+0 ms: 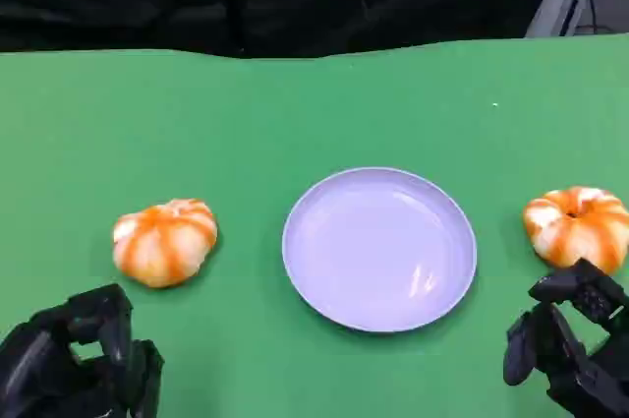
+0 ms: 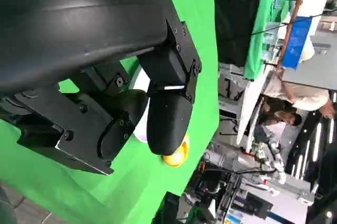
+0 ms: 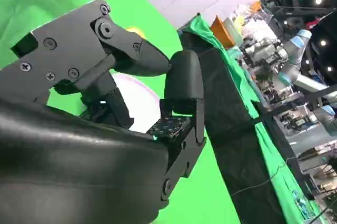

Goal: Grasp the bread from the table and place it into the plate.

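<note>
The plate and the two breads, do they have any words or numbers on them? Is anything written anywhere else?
None on the plate: plain lilac.
None on the left bread or the right bread: just orange and white stripes.
None on the green table.
In the wrist views, the background room's blue sign and equipment are too small and blurred to read.

Green table (image 1: 314, 103) bears plate (image 1: 379, 248), two breads (image 1: 164, 241).

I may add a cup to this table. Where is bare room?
The wide green strip between the plate and the table's far edge is bare, as is the gap between the left bread and plate. It is crowded where the right robot hand sits by the right bread.
</note>
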